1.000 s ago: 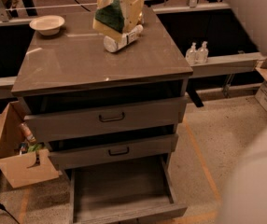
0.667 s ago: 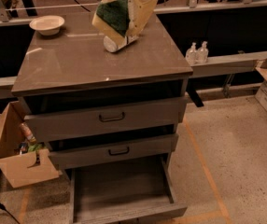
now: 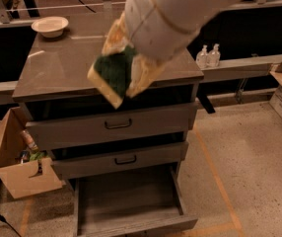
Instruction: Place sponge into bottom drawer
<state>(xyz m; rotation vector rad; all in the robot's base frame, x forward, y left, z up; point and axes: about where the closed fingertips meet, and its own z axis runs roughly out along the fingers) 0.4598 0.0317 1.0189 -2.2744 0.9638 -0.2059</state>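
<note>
Cabinet point(image 3: 62, 68): grey-brown, three drawers, the upper two slightly ajar.
Bottom drawer point(image 3: 126, 201): pulled well out at floor level, its flat floor open to view.
Gripper point(image 3: 125, 65): hangs in front of the cabinet's top edge, above the top drawer; its fingers seem clamped on the sponge, though blur softens them.
Sponge point(image 3: 112, 74): held in the air, green face toward the camera, long axis tilted (low corner down-left).
Relation: the drawer lies almost straight below the sponge, well apart; the move so far looks mostly level.
</note>
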